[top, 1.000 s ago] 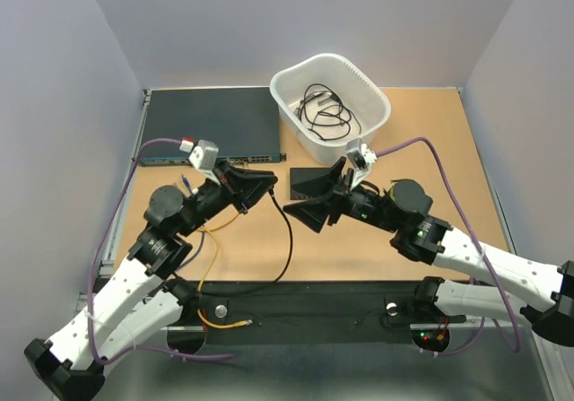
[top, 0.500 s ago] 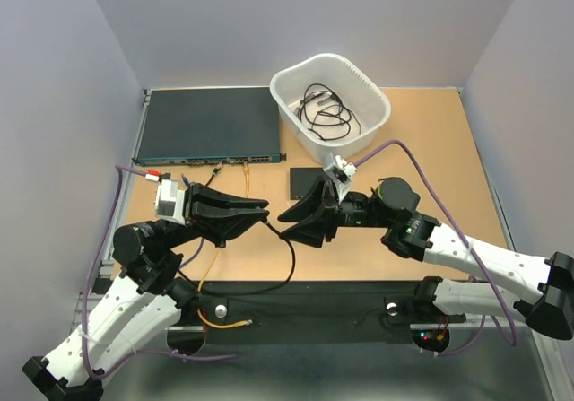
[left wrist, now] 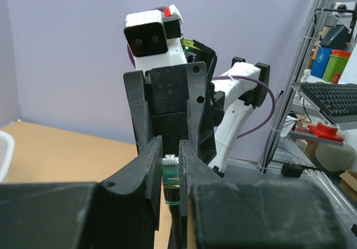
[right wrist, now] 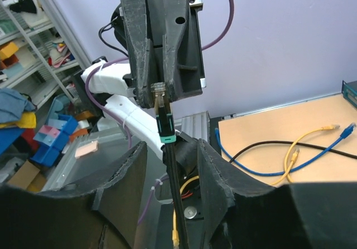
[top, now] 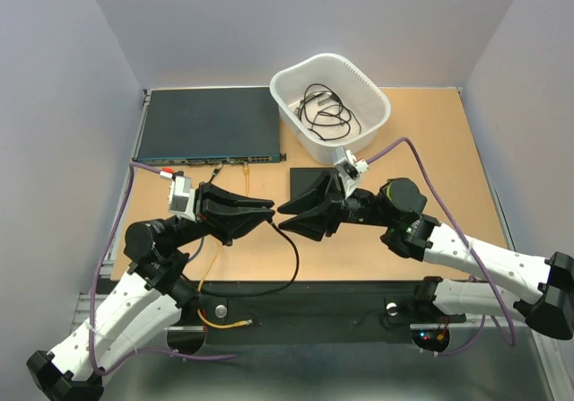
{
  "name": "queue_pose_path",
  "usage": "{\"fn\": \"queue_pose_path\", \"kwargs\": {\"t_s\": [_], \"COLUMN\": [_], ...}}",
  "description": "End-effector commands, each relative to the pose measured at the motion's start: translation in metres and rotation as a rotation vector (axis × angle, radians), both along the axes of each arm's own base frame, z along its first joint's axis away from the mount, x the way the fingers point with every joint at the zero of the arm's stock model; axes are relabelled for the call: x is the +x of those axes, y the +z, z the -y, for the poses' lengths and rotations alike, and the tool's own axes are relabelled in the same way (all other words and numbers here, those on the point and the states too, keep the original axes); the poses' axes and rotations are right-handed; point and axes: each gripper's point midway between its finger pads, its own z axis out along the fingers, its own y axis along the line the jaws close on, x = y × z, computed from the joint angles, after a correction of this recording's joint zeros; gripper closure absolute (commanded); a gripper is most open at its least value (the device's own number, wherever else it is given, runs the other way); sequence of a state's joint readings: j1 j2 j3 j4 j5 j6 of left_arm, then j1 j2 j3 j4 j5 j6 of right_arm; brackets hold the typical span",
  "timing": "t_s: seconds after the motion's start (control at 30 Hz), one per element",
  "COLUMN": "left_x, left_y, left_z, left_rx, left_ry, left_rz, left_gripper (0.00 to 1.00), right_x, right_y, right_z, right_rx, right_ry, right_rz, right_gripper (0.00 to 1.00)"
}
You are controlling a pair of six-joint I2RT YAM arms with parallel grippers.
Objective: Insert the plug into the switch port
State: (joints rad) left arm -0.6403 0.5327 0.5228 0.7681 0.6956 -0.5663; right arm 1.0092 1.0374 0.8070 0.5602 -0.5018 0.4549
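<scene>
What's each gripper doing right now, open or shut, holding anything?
Left gripper: closed on the plug.
Right gripper: open, holding nothing.

In the left wrist view the fingers (left wrist: 142, 176) leave the lower body of the plug (left wrist: 170, 166) in view; its black cable (right wrist: 176, 204) runs off the right wrist view's bottom edge. From above, the right gripper (top: 283, 217) covers part of the small black box (top: 307, 178), whose switch port is too small to tell.
</scene>
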Motion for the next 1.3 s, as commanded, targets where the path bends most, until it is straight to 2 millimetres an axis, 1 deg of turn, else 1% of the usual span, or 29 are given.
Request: {"fn": "queue_pose_path", "kwargs": {"t_s": [0.0,0.1,0.33,0.5,0.63,0.87,1.27], "left_x": [-0.006,-0.007,-0.004,0.0,0.004,0.008,0.008], "left_y": [0.009,0.009,0.005,0.003,-0.001,-0.004,-0.002], "left_z": [-0.003,-0.003,-0.003,-0.004,-0.002,-0.001,-0.003], "left_rx": [-0.046,-0.047,-0.047,-0.048,-0.04,-0.034,-0.038], "left_ry": [-0.012,-0.016,-0.006,0.016,0.028,0.032,0.046], "left_rz": [0.045,0.046,0.037,0.027,0.013,0.0,0.004], "left_gripper": [1.0,1.0,1.0,1.0,1.0,1.0,1.0], "right_x": [0.002,0.005,0.006,0.003,-0.003,-0.003,0.001], "right_y": [0.031,0.027,0.03,0.03,0.039,0.041,0.03], "right_z": [-0.001,-0.006,-0.011,-0.008,0.001,-0.004,-0.013], "right_rx": [0.086,0.078,0.094,0.11,0.148,0.152,0.131], "right_ry": [-0.006,-0.003,0.014,0.014,0.021,0.039,0.055], "right_rz": [0.033,0.022,0.013,0.015,0.032,0.027,0.006], "right_gripper": [0.54,0.57,0.59,0.59,0.59,0.62,0.64]}}
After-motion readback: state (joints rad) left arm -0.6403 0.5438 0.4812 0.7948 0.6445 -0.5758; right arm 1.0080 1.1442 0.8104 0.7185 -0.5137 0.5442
